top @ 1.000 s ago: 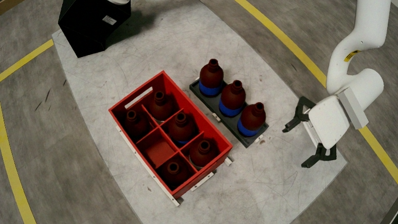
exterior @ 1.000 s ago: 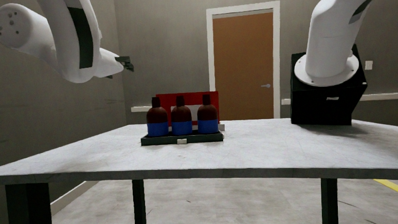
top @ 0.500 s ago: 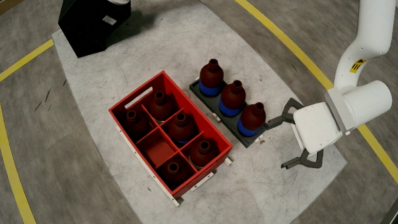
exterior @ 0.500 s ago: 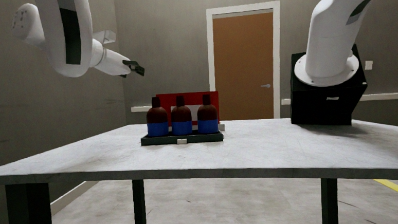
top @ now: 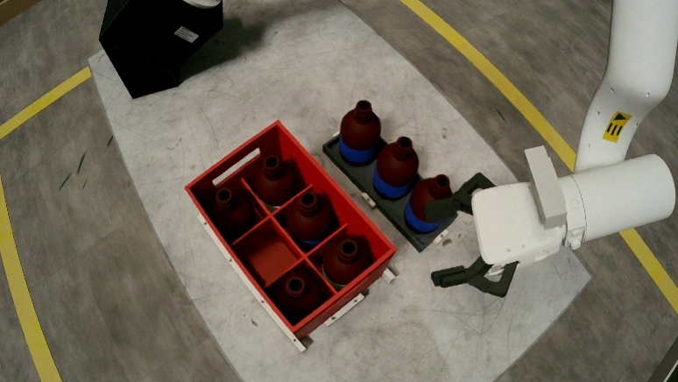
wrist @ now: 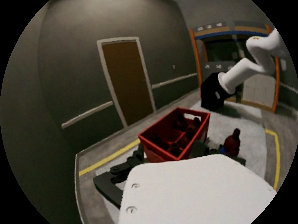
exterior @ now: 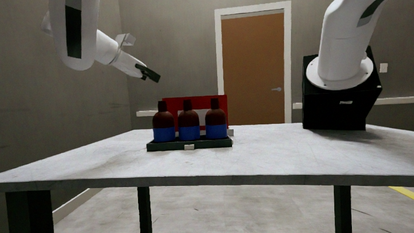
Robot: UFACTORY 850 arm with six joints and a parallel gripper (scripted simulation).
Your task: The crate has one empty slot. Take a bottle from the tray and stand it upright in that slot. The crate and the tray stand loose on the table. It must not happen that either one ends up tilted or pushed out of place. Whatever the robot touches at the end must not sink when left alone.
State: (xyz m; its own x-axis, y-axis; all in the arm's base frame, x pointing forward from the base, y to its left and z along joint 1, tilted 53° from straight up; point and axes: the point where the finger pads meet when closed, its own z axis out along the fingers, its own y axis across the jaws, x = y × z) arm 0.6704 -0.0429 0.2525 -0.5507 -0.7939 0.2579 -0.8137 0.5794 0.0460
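Note:
A red crate (top: 286,226) stands mid-table with several dark red bottles in its slots; one slot (top: 266,256) on its left side is empty. A dark grey tray (top: 389,194) beside it holds three dark red bottles with blue labels: the far one (top: 359,132), the middle one (top: 396,166) and the near one (top: 424,201). My gripper (top: 443,242) is open and empty, high above the table near the tray's near end. In the exterior view it (exterior: 148,74) hangs well above the bottles (exterior: 189,123). The wrist view shows the crate (wrist: 174,135) ahead.
The arm's black base box (top: 158,40) stands at the table's far corner. The table's edge lies just right of the gripper. Yellow floor lines run round the table.

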